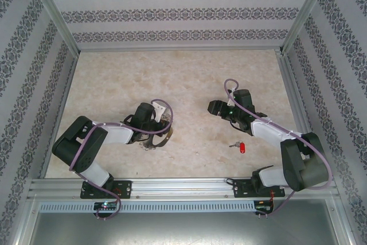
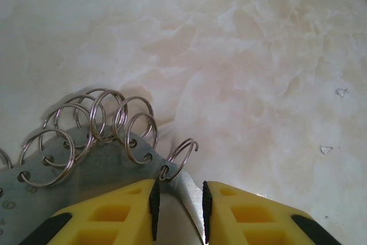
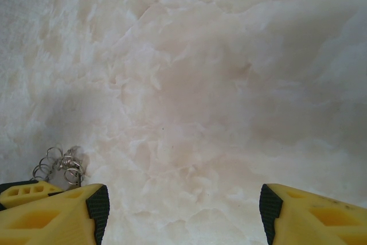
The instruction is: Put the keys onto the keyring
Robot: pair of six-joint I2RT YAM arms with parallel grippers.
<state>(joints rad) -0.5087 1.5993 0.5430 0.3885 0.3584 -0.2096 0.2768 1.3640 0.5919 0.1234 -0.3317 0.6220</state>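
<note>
Keyring (image 1: 152, 143) sits at the tip of the left claw (image 1: 153, 133) in the overhead view. The red key (image 1: 242, 147) lies on the desk (image 1: 189, 78), well apart from it beside the right arm. The right claw (image 1: 212, 107) is further back.

From the left wrist, the keyring's flat grey rim (image 2: 103, 170), fringed with small wire loops (image 2: 135, 124), runs into the narrow gap of the left claw (image 2: 180, 210). I cannot tell whether it is clamped.

From the right wrist, the right claw (image 3: 183, 216) stands wide over bare desk.
</note>
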